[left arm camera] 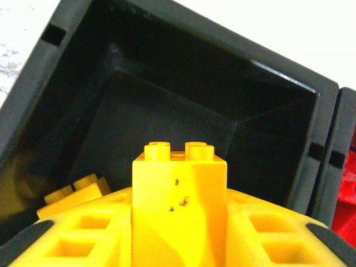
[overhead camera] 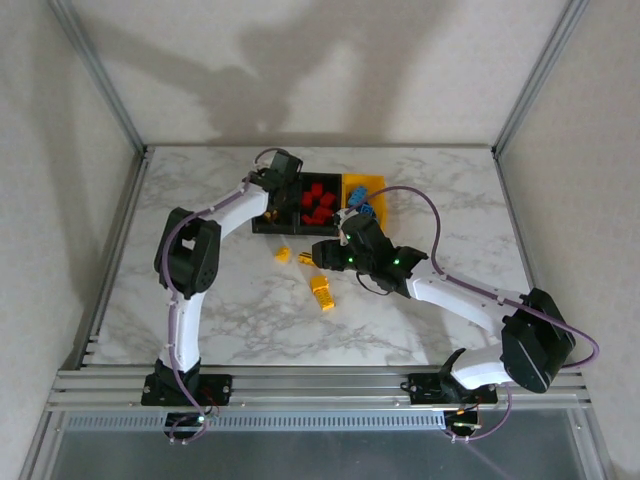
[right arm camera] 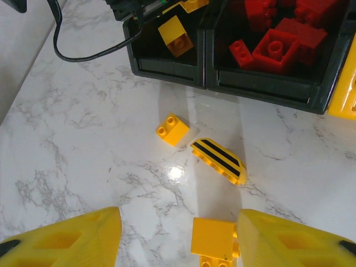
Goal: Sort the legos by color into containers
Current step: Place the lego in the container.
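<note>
My left claw [left arm camera: 179, 233] pinches an upright yellow brick [left arm camera: 179, 189] between its two pads. The lower part of the brick is cut off by the lower edge of the view. Directly beyond the claw is the open black bin [left arm camera: 183, 28]. A second yellow piece [left arm camera: 75, 194] lies inside it, half covered by my left finger, so I cannot tell its shape.

My right claw [right arm camera: 178, 233] is spread wide above the marble table [right arm camera: 83, 139] and holds nothing. A yellow block [right arm camera: 214, 239] lies just beside the right finger, cut off by the lower edge. Ahead of the claw are a small yellow two-stud brick [right arm camera: 172, 129] and a curved yellow piece with black stripes [right arm camera: 218, 161]. Further ahead the red legos [right arm camera: 278, 44] lie in the middle black bin [right arm camera: 261, 89]. The yellow bin [right arm camera: 345, 94] is cut off at the right.
</note>
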### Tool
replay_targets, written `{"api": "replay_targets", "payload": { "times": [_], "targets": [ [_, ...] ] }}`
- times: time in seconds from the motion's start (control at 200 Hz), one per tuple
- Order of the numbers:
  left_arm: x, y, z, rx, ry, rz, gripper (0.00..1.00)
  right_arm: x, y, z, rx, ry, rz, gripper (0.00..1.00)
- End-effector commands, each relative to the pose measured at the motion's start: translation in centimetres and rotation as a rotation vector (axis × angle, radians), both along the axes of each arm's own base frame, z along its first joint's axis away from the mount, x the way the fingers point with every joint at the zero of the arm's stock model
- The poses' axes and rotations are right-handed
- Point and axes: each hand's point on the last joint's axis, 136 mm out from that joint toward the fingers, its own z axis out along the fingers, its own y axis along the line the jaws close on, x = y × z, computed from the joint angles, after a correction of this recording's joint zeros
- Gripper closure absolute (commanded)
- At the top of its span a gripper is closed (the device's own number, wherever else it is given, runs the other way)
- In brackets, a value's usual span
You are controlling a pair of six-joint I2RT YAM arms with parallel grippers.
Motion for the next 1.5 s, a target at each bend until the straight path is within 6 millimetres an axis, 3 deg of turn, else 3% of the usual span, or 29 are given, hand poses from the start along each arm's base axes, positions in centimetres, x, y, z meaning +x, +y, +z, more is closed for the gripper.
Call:
{"api": "replay_targets", "payload": {
  "times": [0.0,0.085,0.33,0.501,0.631,0.831,1.076,1.292,1.497],
  "targets": [
    [0.2,0.6,-0.7,0.038,0.033,-0.005,0.55,0.0,-0.7,0.1,-0.008,-0.005,-0.024,0.43],
    [0.1,0.7,-0.3,0.039,0.026,-0.002,0.47,0.1,-0.8,0.1,-0.011,-0.004,-0.026,0.43],
    [-0.8,1.0,2.9,0.006,-0.020,-0.004,0.45,0.2,-0.9,0.3,-0.008,-0.009,-0.037,0.42],
    [-3.4,0.6,6.1,-0.025,-0.066,-0.035,0.42,0.2,-0.9,0.4,-0.008,-0.010,-0.037,0.40],
    [-6.0,0.6,7.3,-0.042,-0.078,-0.071,0.41,0.3,-1.3,0.3,-0.016,-0.011,-0.048,0.35],
    [-9.5,0.9,7.2,-0.065,-0.057,-0.132,0.40,0.5,-2.2,0.2,-0.015,-0.007,-0.072,0.32],
    [-12.7,0.4,7.1,-0.113,-0.040,-0.202,0.40,0.3,-2.9,0.3,-0.008,0.000,-0.077,0.36],
    [-15.5,-1.4,5.9,-0.143,0.005,-0.294,0.40,-0.6,-3.7,-0.7,-0.015,0.026,-0.077,0.40],
    [-18.5,-3.3,3.8,-0.164,0.060,-0.328,0.37,-1.2,-5.7,-2.0,-0.032,0.040,-0.129,0.41]
  ]
}}
